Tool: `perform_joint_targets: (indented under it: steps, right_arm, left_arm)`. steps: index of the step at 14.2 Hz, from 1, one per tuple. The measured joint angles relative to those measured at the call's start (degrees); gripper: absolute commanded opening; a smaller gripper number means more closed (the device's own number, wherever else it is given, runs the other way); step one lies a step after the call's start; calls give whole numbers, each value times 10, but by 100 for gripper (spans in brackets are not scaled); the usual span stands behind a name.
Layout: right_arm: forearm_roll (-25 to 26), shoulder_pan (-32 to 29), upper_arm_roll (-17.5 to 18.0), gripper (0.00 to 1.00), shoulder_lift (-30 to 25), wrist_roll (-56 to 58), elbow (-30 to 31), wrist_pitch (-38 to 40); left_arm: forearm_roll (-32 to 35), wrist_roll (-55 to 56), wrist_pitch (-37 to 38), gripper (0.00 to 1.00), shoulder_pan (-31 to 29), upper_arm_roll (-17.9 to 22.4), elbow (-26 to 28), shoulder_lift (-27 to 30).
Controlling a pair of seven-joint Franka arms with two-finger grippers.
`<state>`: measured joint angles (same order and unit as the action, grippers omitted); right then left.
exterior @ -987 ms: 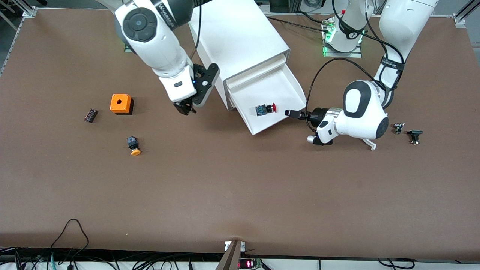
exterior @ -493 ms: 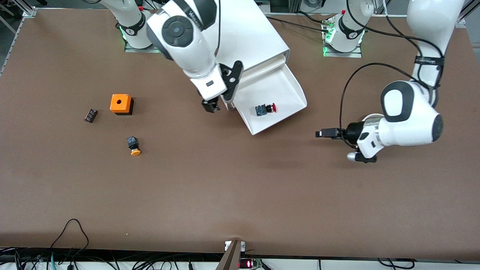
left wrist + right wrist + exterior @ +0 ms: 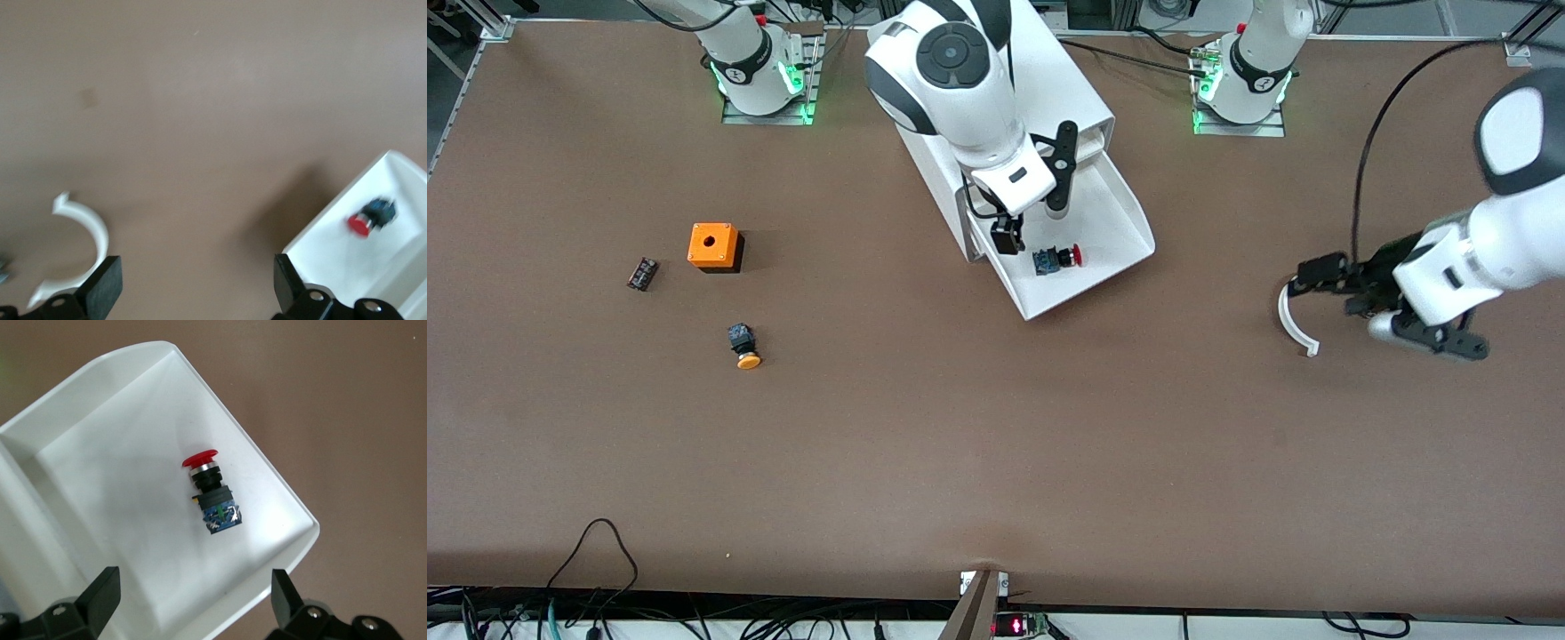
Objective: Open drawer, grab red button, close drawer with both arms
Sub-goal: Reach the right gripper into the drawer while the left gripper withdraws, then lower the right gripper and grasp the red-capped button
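The white cabinet point(image 3: 1005, 89) has its lowest drawer point(image 3: 1107, 222) pulled out. The red-capped button point(image 3: 1057, 258) lies on its side in the drawer. My right gripper point(image 3: 1008, 238) is open and empty over the drawer, beside the button. In the right wrist view the button point(image 3: 212, 495) lies on the drawer floor point(image 3: 120, 487) ahead of the open gripper point(image 3: 193, 600). My left gripper point(image 3: 1312, 271) is open and empty, high over the table toward the left arm's end, apart from the drawer. The left wrist view shows this gripper point(image 3: 197, 290), the drawer's corner point(image 3: 400, 180) and the button point(image 3: 370, 217).
A white curved piece point(image 3: 1294, 324) lies on the table by my left gripper and shows in the left wrist view point(image 3: 87, 227). Toward the right arm's end lie an orange box with a hole point(image 3: 713, 245), an orange-capped button point(image 3: 743, 347) and a small black part point(image 3: 642, 273).
My right gripper has moved from beside the cabinet to over the open drawer. My left gripper has drawn away from the drawer's corner toward the left arm's end of the table.
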<state>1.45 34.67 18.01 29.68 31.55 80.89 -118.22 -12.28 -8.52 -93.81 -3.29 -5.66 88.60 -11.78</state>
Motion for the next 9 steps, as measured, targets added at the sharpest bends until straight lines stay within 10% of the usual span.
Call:
perform_joint_targets:
  steps: [9]
  right_arm:
    - [46,78,-52,100,72,59,-52,-10]
  left_arm:
    - [126,0,77,100,-19,-3,-4,54]
